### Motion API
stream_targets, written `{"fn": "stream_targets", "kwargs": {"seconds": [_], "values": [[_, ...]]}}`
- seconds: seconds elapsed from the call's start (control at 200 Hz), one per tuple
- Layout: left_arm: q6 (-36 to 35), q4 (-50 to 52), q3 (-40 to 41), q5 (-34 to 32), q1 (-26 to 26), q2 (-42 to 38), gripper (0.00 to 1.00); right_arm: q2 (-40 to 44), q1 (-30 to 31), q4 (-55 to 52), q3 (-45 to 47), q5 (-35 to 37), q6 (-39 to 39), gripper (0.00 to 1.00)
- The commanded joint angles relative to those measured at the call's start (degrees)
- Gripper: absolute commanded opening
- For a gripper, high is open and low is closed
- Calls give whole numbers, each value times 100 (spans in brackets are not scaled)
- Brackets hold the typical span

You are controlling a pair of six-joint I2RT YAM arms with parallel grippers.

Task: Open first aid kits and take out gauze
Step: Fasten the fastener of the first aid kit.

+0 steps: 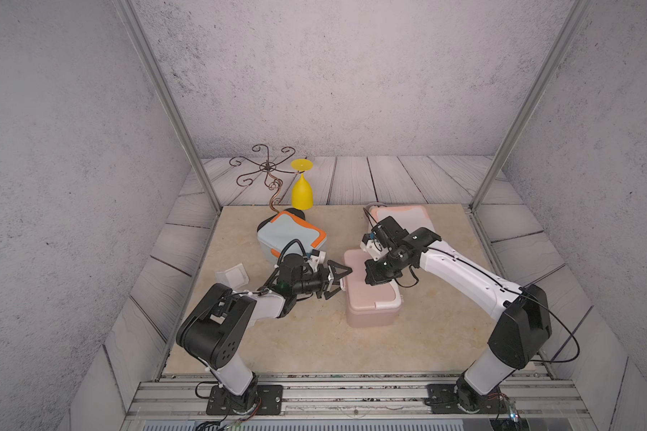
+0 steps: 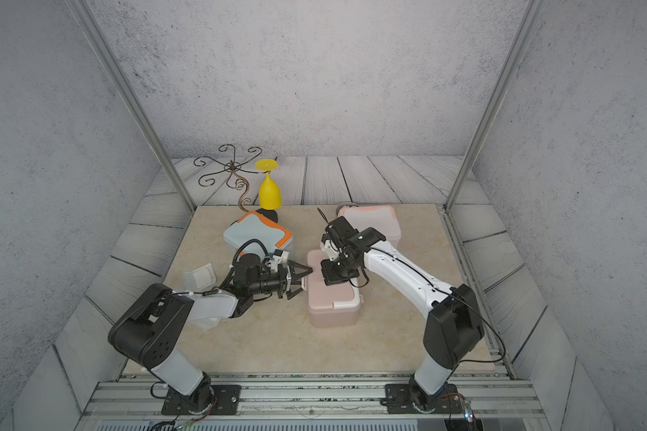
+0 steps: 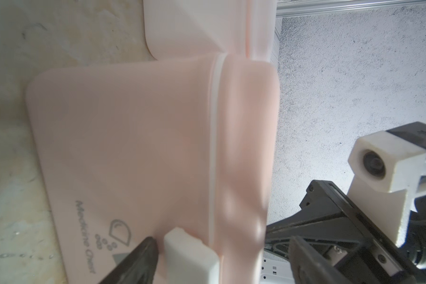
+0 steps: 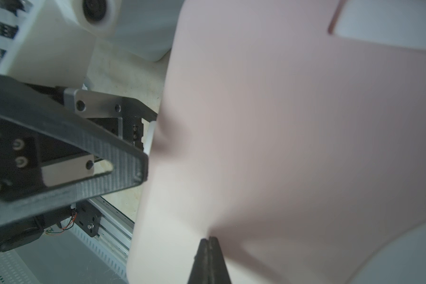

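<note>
While both arms reach toward the middle of the beige marbled tabletop (image 1: 314, 347), the leftmost thing on it is a small pale square bowl (image 1: 233, 277). Behind that, a dark curly wire stand (image 1: 268, 168) holds a yellow plastic goblet (image 1: 302, 194) upside down. Next comes the grey-blue plastic kit (image 1: 288, 231) with orange trim, lid down, set askew so one corner points at the back wall. The left gripper (image 1: 340, 284) stands wide apart around the white latch (image 3: 190, 255) on the left-facing long wall of the pink plastic kit (image 1: 367, 298), one fingertip at the lid's edge, the other lower. This kit sits mid-table, closed, its long axis running far to near. The right gripper (image 4: 209, 243), jaws pressed together, rests its tips on the pink lid. Rightmost, at the back, the white plastic kit (image 1: 413, 216) with peach trim lies closed, long axis across the table, partly hidden by the right arm (image 1: 464, 272).
</note>
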State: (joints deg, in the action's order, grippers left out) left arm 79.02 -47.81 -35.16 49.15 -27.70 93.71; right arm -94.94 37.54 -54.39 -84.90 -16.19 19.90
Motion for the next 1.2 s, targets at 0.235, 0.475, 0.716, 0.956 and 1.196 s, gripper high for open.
{"fn": "stream_targets", "kwargs": {"seconds": [0.235,0.475,0.716,0.956,1.196], "values": [[-79,307,-5,51,-7,-818,85,-157,17,-336,351,72,56,0],[-128,490,78,34,13,-992,85,-174,17,-318,356,72,58,0],[-236,832,96,52,70,-1321,85,-195,17,-291,385,63,67,0],[-423,1206,33,8,72,-1401,85,-207,17,-274,369,45,75,0],[-788,1891,61,-19,152,-1407,85,-207,17,-300,349,54,74,0]]}}
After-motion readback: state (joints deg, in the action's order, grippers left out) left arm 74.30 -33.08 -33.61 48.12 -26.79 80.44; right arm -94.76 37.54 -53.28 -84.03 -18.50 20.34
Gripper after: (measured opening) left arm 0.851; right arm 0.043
